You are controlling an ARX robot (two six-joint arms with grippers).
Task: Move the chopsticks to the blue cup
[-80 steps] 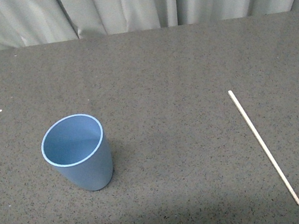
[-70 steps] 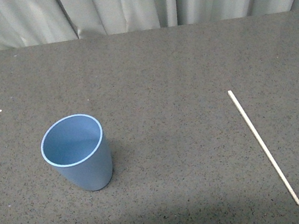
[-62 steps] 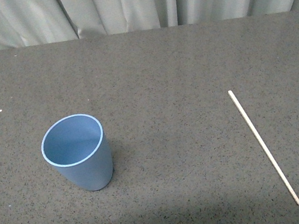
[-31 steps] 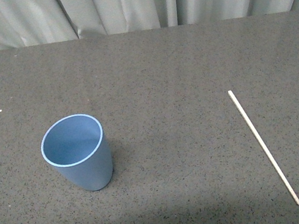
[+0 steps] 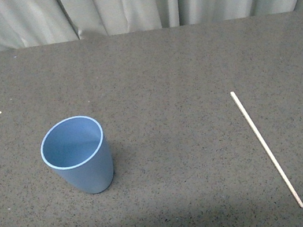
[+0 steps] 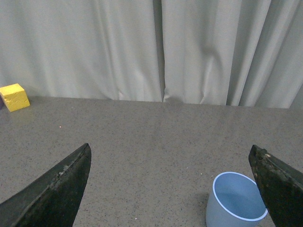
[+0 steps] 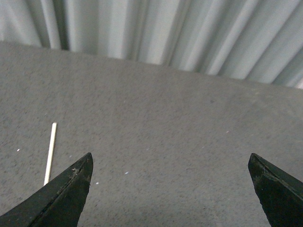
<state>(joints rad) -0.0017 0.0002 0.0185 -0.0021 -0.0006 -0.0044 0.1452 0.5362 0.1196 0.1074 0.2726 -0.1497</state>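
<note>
The blue cup (image 5: 79, 154) stands upright and empty on the left of the dark speckled table. The chopstick (image 5: 265, 148), thin and pale cream, lies flat on the right, running from far-left to near-right. Neither arm shows in the front view. In the left wrist view my left gripper (image 6: 170, 156) is open and empty, with the cup (image 6: 235, 201) near one of its fingers (image 6: 279, 184). In the right wrist view my right gripper (image 7: 170, 158) is open and empty above the table, and the chopstick's end (image 7: 50, 152) lies just beyond one of its fingers (image 7: 66, 194).
Grey curtains (image 5: 132, 2) hang along the table's far edge. A yellow block (image 6: 14, 97) sits at the far edge of the table in the left wrist view. A dim shadow lies across the near strip of the table.
</note>
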